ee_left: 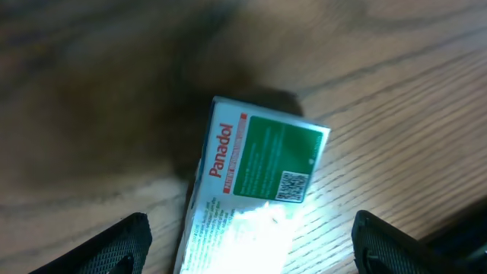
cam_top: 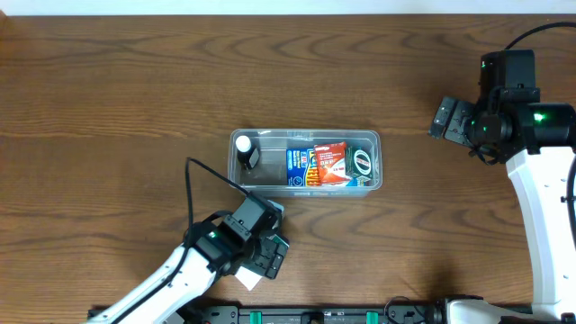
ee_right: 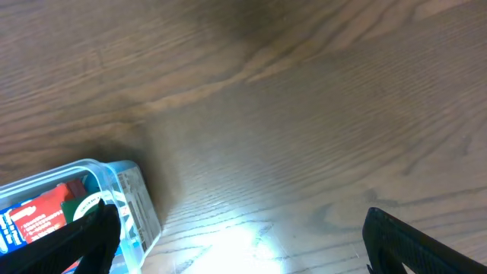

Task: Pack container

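Observation:
The clear plastic container sits at the table's middle. It holds a small white-capped bottle, blue and red packets and a green-labelled item. A white and green Panadol box lies flat on the table near the front edge, also partly seen from overhead. My left gripper is open just above it, a finger on either side, not touching. My right gripper is open and empty over bare wood, to the right of the container's corner.
The right arm reaches in from the far right edge, and the left arm from the front edge. A black cable loops from the left arm near the container's front left corner.

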Robot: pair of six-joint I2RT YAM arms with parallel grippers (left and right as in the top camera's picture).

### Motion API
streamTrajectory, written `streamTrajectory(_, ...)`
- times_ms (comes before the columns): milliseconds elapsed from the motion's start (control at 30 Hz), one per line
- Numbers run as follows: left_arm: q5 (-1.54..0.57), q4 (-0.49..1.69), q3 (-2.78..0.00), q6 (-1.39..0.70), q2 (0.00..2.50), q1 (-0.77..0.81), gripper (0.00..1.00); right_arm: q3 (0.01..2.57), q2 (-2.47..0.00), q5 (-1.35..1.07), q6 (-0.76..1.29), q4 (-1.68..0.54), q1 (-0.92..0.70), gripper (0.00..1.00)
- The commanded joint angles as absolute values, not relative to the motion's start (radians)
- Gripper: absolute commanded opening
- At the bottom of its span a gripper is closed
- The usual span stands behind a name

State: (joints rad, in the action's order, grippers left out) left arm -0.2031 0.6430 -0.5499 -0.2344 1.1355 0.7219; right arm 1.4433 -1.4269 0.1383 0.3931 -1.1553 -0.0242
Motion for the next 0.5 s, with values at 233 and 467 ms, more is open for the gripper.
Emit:
streamTrajectory(233, -0.199, 0.615, -0.545, -0.284, 1.246, 0.725, 0.86, 1.444, -1.431, 0.142, 0.396, -1.156, -0.02, 0.99)
streamTrajectory(467, -0.22, 0.612, -0.545, -0.29, 1.286, 0.725, 0.95, 1.444, -1.431, 0.142, 0.395, -1.156, -0.02, 0.99)
